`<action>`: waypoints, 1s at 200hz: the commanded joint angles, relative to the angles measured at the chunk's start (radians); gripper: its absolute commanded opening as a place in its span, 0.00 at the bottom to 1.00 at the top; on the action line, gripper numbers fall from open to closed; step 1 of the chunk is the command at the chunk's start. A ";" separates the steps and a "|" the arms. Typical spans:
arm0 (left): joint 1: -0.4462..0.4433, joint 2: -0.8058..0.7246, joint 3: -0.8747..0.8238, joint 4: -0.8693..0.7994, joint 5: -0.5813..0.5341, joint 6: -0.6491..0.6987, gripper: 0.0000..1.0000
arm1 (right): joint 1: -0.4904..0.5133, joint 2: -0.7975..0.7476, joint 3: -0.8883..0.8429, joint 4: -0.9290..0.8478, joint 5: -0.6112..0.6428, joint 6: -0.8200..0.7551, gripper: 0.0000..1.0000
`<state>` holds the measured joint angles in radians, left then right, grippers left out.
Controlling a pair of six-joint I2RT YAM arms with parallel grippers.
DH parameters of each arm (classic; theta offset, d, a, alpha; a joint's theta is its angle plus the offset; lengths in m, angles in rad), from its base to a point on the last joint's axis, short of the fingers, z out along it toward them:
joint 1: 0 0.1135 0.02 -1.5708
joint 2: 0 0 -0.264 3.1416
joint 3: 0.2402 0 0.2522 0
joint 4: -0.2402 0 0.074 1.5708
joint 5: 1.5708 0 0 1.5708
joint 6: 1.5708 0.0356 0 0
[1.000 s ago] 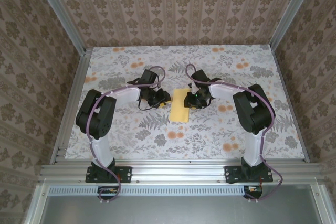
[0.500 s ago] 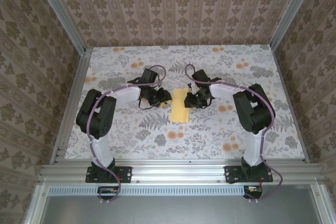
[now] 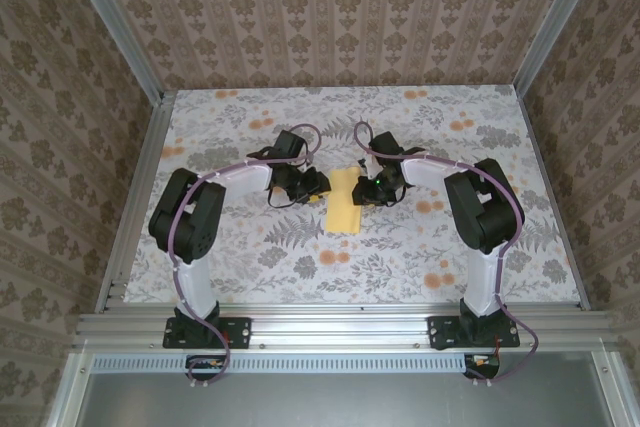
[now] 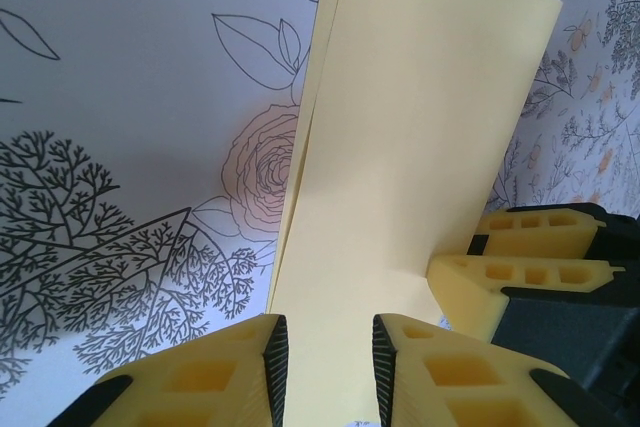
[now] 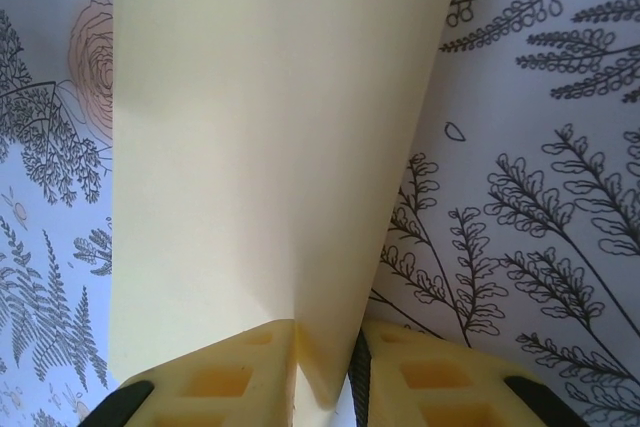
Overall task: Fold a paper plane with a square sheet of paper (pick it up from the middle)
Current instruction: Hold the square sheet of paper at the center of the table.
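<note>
The square sheet of paper (image 3: 343, 202) lies on the flowered table as a pale-yellow strip, folded in half lengthwise. In the left wrist view the paper (image 4: 410, 147) shows two layers along its left edge. My left gripper (image 4: 322, 367) is open, its jaws straddling the sheet's near part. In the top view the left gripper (image 3: 318, 184) sits at the sheet's upper left. My right gripper (image 5: 325, 377) is shut on the sheet's lifted folded edge (image 5: 330, 277). It stands at the sheet's upper right (image 3: 365, 190), and its yellow fingers (image 4: 510, 282) show in the left wrist view.
The tablecloth (image 3: 250, 237) carries grey ferns and orange flower prints (image 3: 435, 277). Aluminium rails (image 3: 130, 207) and patterned walls close in the table on three sides. Both arms' elbows (image 3: 185, 212) (image 3: 490, 207) rise over the near half.
My left gripper has slid a little to the right, closer over the sheet's left edge. The right gripper and the sheet have hardly moved.
</note>
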<state>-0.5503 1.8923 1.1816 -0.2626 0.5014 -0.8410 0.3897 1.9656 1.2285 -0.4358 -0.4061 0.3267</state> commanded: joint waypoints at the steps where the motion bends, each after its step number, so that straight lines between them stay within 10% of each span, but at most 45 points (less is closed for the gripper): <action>1: -0.002 0.008 0.023 -0.023 0.003 0.019 0.32 | -0.009 0.041 -0.007 0.007 0.005 -0.057 0.24; 200: -0.007 0.043 0.052 0.014 0.009 -0.013 0.30 | -0.020 0.089 0.038 -0.091 0.104 -0.084 0.26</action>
<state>-0.5495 1.9217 1.2118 -0.2539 0.5045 -0.8421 0.3813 1.9862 1.2541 -0.4709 -0.4236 0.2352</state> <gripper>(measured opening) 0.299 0.257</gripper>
